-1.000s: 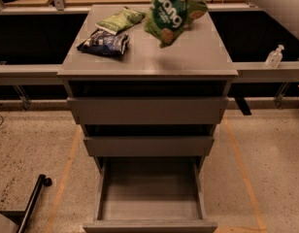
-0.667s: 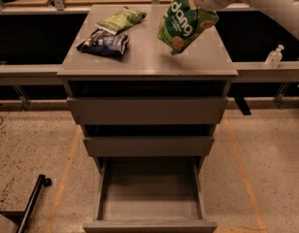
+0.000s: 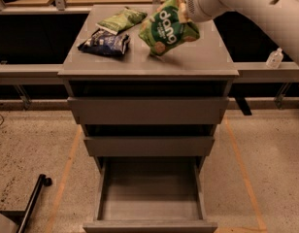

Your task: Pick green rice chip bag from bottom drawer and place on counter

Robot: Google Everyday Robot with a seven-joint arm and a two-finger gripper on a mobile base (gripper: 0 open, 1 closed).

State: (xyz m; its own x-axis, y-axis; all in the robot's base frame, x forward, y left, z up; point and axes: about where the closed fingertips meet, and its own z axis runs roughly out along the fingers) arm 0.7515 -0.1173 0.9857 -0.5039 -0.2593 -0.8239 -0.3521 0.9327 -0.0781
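The two-finger gripper (image 3: 185,9) on the white robot arm (image 3: 246,4) reaches in from the right, over the back of the cabinet top. It is opening at the top edge of the bright, crinkly green rice chip bag (image 3: 166,29) with white "dang" lettering. The bag hangs tilted over the flat grey counter (image 3: 188,64); whether its lower corner touches the surface cannot be told. The wide, shallow grey bottom drawer (image 3: 149,193) stands pulled out with nothing in it, so the pick looks complete. What appears to remain is to finish letting the bag go.

By count there are three snack bags: the one at the gripper, a paler green bag (image 3: 121,19) and a dark blue bag (image 3: 105,42), the last two lying on the counter's left half. There are also three grey drawers and one small clear bottle (image 3: 274,58) on the ledge at right.
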